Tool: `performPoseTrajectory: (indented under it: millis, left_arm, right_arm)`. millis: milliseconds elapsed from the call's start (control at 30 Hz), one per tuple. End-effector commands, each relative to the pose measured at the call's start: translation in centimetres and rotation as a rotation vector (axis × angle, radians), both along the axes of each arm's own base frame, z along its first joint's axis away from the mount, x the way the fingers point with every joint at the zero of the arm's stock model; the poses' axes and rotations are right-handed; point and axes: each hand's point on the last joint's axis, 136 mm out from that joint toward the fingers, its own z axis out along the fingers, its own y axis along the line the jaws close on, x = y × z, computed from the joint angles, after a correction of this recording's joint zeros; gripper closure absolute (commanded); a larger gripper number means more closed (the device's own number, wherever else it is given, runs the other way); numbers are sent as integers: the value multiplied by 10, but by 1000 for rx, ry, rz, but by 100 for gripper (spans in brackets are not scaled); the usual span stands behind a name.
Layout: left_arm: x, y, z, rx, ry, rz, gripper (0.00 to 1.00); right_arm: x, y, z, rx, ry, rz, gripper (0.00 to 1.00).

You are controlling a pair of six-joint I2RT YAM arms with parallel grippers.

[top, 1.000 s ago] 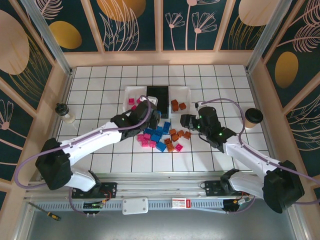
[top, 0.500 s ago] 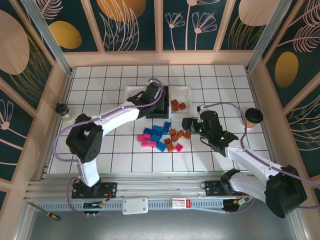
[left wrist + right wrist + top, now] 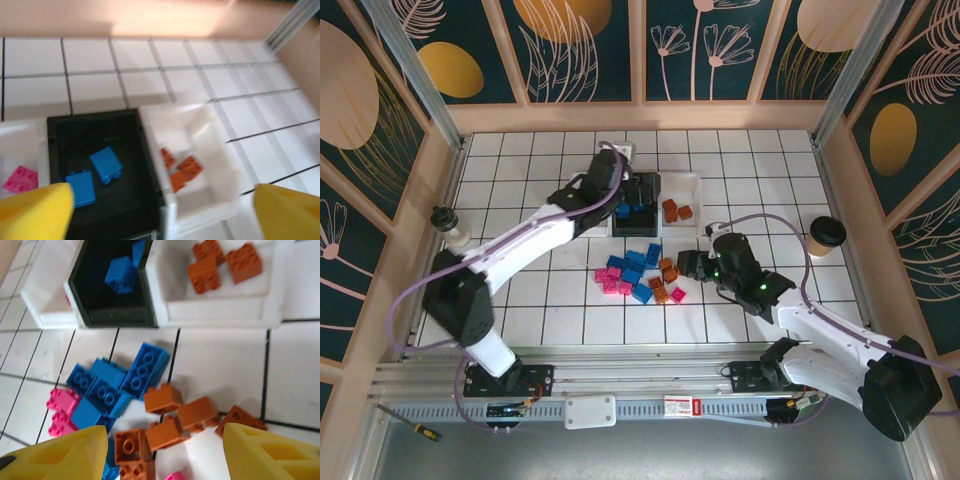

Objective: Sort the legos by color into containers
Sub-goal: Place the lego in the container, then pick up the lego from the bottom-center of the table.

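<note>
Both jaws spread wide and empty
Left gripper [image 3: 162,200] hangs over the black tray [image 3: 75,135] holding blue bricks [image 3: 106,165]; right gripper [image 3: 165,440] hovers over the loose pile [image 3: 145,370] on the table [image 3: 220,355]. The bricks are probably light, rigid and slick: pinch their flat sides.

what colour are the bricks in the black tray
Blue: two blue bricks lie in the black tray, clearest in the left wrist view.

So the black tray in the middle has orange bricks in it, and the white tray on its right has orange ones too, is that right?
Not quite: the black tray holds blue bricks, not orange, as the left wrist view shows. The white tray on its right does hold orange bricks.
</note>
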Motion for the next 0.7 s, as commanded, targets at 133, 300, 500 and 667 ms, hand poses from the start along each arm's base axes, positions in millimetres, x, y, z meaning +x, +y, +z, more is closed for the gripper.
performPoseTrajectory:
  millis: [133, 300, 500, 667]
  left_arm:
    - [-66, 33, 1, -170, 15, -33, 1]
    - [-101, 66, -38, -185, 65, 14, 1]
    - [-117, 87, -67, -154, 112, 64, 1]
    - [-121, 92, -76, -142, 128, 81, 1]
  right_arm:
    - [-47, 2, -48, -106, 173, 57, 38]
    - [-64, 1, -70, -140, 235, 79, 40]
    - [-61, 4, -82, -216, 237, 91, 40]
    - [-52, 10, -87, -306, 223, 122, 41]
